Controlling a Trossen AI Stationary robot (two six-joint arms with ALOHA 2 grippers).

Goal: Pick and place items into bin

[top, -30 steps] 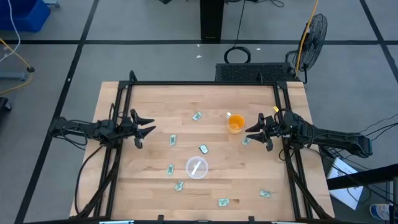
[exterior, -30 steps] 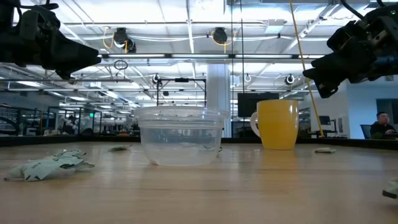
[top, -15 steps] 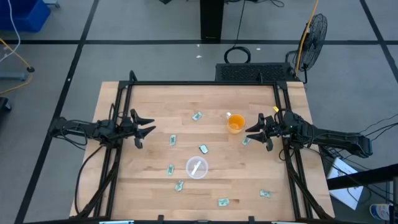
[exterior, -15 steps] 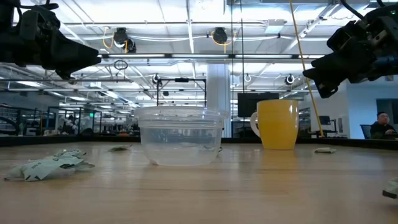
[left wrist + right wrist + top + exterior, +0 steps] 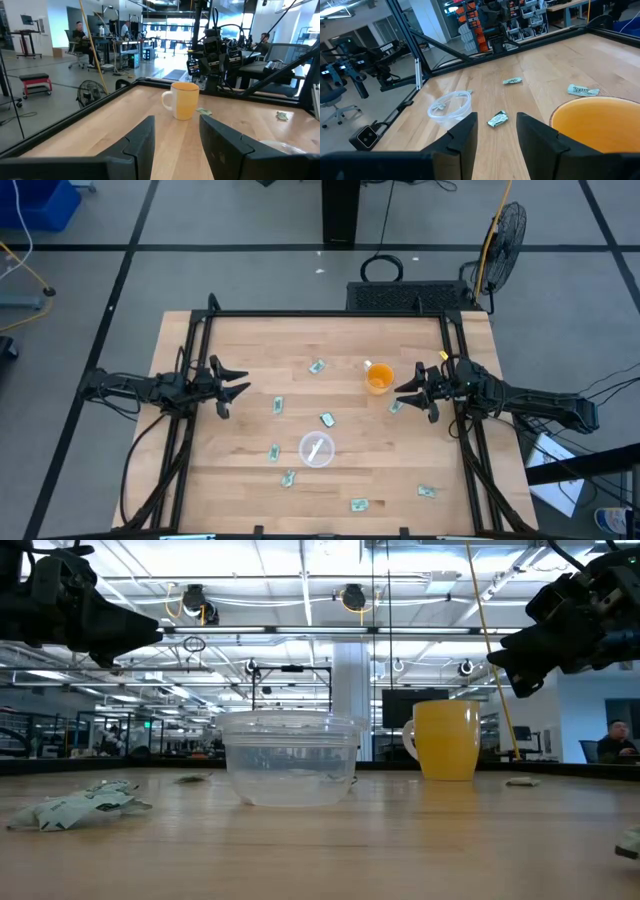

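Packets lie scattered across my worktop [image 5: 240, 470] — tiny green-and-white ones, all still outside the bin. From above I count one [image 5: 317, 367] near the far middle, one [image 5: 278, 405] left of centre, one [image 5: 327, 419] just beyond the bin, one [image 5: 274, 452] to the bin's left, one [image 5: 289, 478] near its front-left, two at the front right [image 5: 359, 504] [image 5: 427, 492], and one [image 5: 396, 407] close under my right gripper. The bin [image 5: 316, 450], a clear round dish, sits near the middle front of the worktop with something pale inside it. An orange cup [image 5: 378, 379] stands between the bin and the right arm. My left gripper [image 5: 238, 388] hangs above the left side, fingers spread and holding nothing. My right gripper [image 5: 405, 392] hangs beside the orange cup — also spread and empty.
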